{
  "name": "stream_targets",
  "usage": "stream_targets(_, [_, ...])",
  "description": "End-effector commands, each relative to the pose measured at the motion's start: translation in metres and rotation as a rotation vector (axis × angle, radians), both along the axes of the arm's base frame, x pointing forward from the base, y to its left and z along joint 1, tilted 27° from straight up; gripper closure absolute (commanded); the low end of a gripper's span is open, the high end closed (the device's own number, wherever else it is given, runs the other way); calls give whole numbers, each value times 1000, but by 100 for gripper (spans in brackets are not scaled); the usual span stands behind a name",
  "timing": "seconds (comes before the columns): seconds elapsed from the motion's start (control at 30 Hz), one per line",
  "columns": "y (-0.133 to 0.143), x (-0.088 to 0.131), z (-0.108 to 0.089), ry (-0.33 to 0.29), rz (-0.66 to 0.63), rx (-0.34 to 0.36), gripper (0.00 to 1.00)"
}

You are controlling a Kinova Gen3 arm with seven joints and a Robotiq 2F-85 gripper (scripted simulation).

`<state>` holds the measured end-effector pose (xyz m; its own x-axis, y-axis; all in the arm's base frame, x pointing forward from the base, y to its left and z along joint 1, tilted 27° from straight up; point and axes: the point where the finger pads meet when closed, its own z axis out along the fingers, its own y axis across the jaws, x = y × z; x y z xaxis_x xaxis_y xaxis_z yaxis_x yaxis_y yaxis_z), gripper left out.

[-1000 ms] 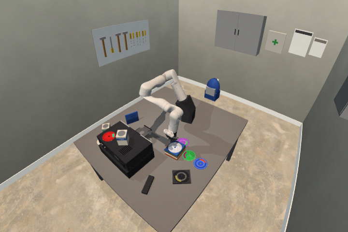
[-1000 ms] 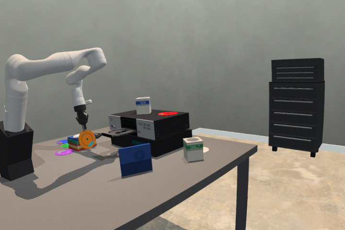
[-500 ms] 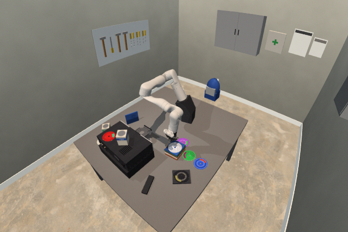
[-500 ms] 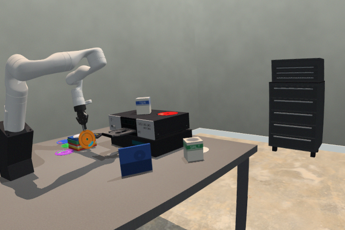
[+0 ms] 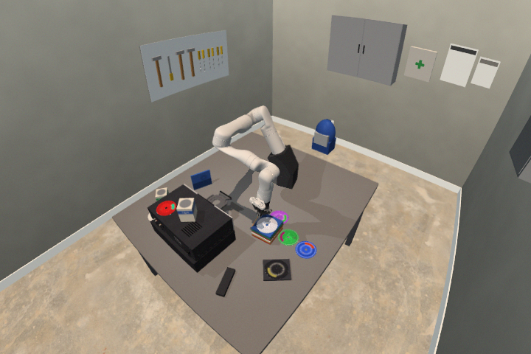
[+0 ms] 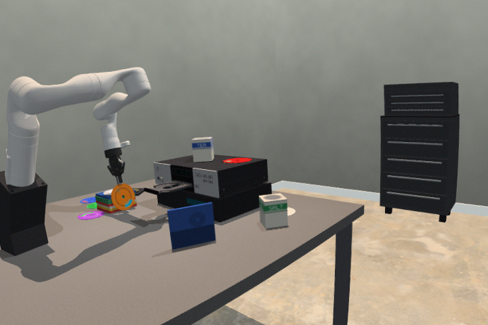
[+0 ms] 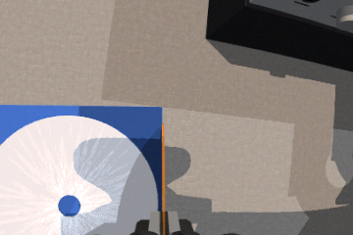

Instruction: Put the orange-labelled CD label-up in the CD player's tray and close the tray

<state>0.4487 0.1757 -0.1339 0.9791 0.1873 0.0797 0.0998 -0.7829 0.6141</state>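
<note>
the gripper (image 5: 262,212) (image 6: 118,181) (image 7: 164,221) is clamping its fingers on the upper edge of the orange-labelled cd (image 6: 123,196) (image 7: 163,168), which is hanging upright beside the stack of cases (image 5: 267,233) (image 6: 106,203) (image 7: 121,115), while the player's tray (image 6: 169,185) is standing open.

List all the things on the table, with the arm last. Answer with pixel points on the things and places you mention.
orange-labelled CD (image 6: 116,199) (image 7: 163,147): one, orange, upright in the end effector
CD player (image 5: 209,209) (image 6: 242,174): one, black and silver, on a black unit (image 6: 233,210), tray (image 6: 171,187) out
boxes: two, white; TEA (image 6: 202,153) atop the player, SALT (image 6: 273,217) beside it
red disc (image 5: 162,212): one, atop the player
case stack (image 5: 254,228): one, multicoloured, white disc on top
loose discs: three, purple, green, blue, beside the stack
end effector (image 6: 118,181) (image 7: 163,221): one, black, shut on the CD
</note>
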Motion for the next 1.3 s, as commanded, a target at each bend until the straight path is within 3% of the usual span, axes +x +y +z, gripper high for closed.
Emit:
stream_targets(0.0, [1, 0, 1, -1, 1, 1, 89])
stream_targets(1.27, [6, -1, 11, -1, 1, 1, 89])
